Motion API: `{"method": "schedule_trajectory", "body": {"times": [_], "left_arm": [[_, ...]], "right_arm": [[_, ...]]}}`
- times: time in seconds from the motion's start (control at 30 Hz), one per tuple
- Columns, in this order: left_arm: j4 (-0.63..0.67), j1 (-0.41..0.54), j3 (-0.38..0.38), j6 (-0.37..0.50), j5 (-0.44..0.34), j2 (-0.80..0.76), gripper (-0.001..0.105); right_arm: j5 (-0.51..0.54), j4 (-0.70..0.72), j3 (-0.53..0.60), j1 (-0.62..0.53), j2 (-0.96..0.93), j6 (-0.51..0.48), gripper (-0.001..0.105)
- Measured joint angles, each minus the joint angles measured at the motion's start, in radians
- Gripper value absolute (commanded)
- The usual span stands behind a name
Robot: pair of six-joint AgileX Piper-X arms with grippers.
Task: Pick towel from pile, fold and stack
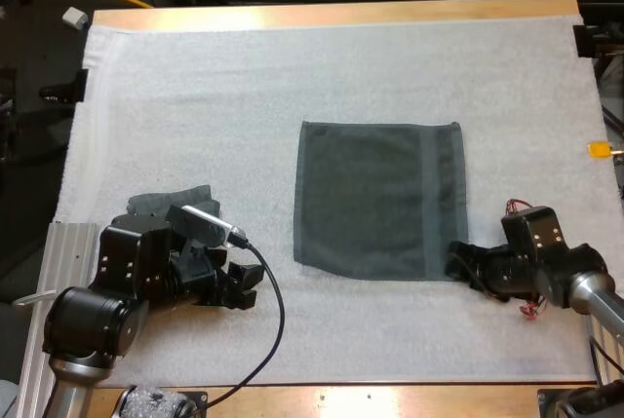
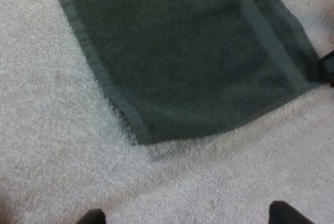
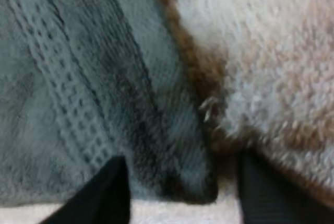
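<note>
A dark grey-green towel (image 1: 380,199) lies spread flat in the middle of the white mat (image 1: 292,67). My right gripper (image 1: 458,262) is low at the towel's near right corner; in the right wrist view its fingers (image 3: 112,192) stand apart with the corner (image 3: 188,177) lying flat between them. My left gripper (image 1: 244,286) hovers above the mat a short way off the near left corner (image 2: 143,139), open, its fingertips (image 2: 284,214) wide apart over bare mat. A crumpled towel (image 1: 171,202) sits just behind my left arm.
The mat's near strip in front of the towel is bare. A metal rail (image 1: 73,243) runs along the table's left edge by my left arm. The wooden table edge (image 1: 341,14) borders the mat's far side.
</note>
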Motion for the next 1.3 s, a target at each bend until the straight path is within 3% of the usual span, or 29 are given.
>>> {"method": "schedule_trajectory", "body": {"times": [0.17,0.37,0.43,0.47,0.7,0.87,1.03,1.3], "left_arm": [[-0.001,0.0,0.0,0.0,0.001,0.0,0.06],[-0.004,0.0,0.0,0.0,0.001,0.0,0.06],[-0.007,0.0,0.0,0.0,0.002,0.0,0.06],[-0.007,0.0,0.0,0.0,0.002,0.0,0.06],[-0.047,0.0,0.0,0.003,0.027,0.098,0.06],[-0.111,-0.005,0.003,0.003,0.09,0.213,0.06],[-0.208,-0.073,0.033,0.003,0.103,0.342,0.06],[-0.279,-0.133,0.038,-0.048,0.115,0.408,0.06]], "right_arm": [[-0.01,-0.011,0.0,0.0,0.022,0.011,0.029],[-0.008,-0.011,0.0,0.0,0.023,0.011,0.029],[-0.004,-0.011,0.0,0.0,0.017,0.011,0.002],[-0.004,-0.011,0.0,0.0,0.018,0.011,0.0],[0.015,0.01,0.0,0.0,0.006,-0.001,0.0],[0.027,0.024,0.0,0.003,-0.008,-0.009,0.0],[0.035,0.037,0.0,0.003,-0.01,-0.018,0.0],[0.05,0.039,0.0,0.003,-0.019,-0.018,0.0]]}}
